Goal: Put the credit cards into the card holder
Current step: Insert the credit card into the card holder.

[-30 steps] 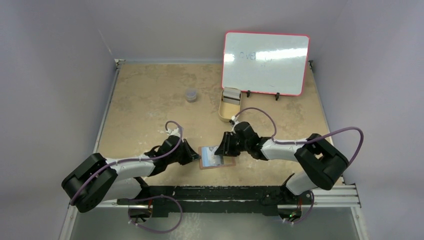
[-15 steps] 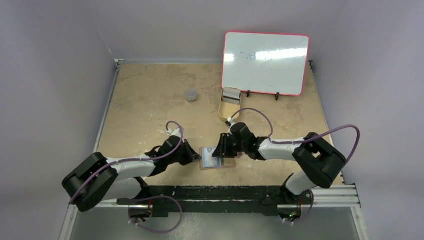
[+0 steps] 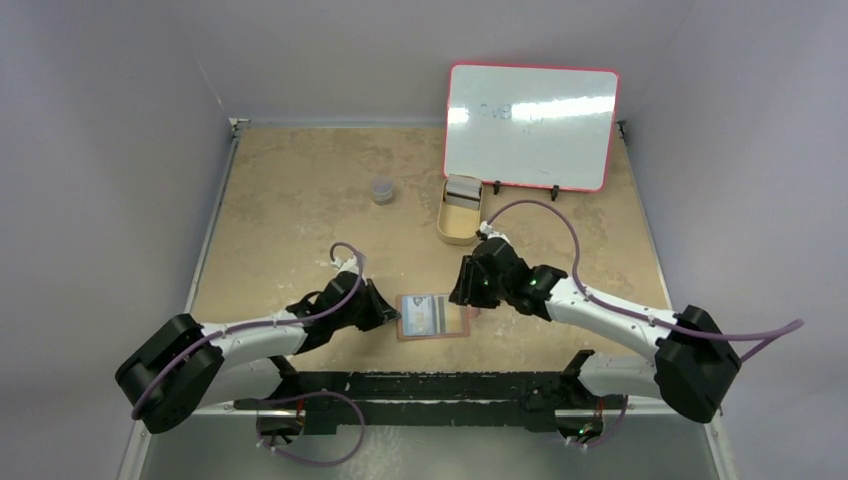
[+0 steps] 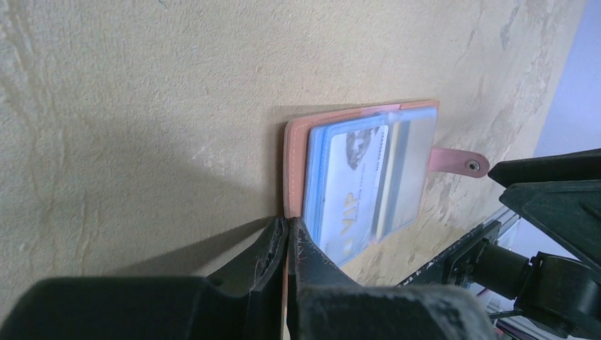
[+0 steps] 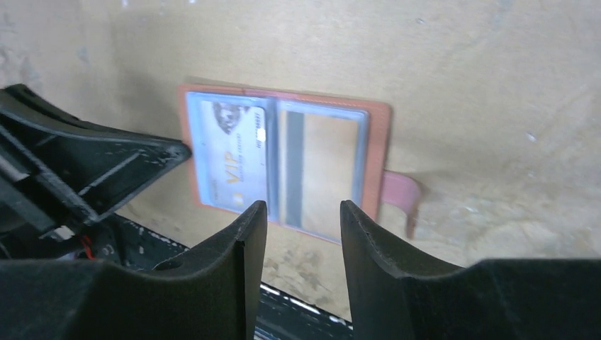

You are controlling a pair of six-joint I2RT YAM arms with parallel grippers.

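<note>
The reddish-brown card holder (image 3: 433, 317) lies open on the table near the front. A light blue card marked VIP (image 5: 230, 159) sits in its left clear pocket, and the right pocket (image 5: 322, 166) is empty. My left gripper (image 3: 386, 314) is shut on the holder's left edge (image 4: 294, 163), its fingertips (image 4: 280, 237) pinching the cover. My right gripper (image 3: 466, 292) is open and empty, above and just right of the holder, its jaws (image 5: 303, 212) apart over the holder's near edge. The snap strap (image 5: 400, 195) sticks out to the right. More grey cards (image 3: 463, 188) stand in a tan tin.
The tan oval tin (image 3: 457, 224) sits behind the holder, near the red-framed whiteboard (image 3: 530, 125) propped at the back right. A small grey cup (image 3: 381, 190) stands at the back centre. The black rail (image 3: 450, 385) runs along the table's front edge.
My right gripper has drawn back from over the holder to the right and up, leaving the blue card in the left pocket. The left gripper has kept its hold.
</note>
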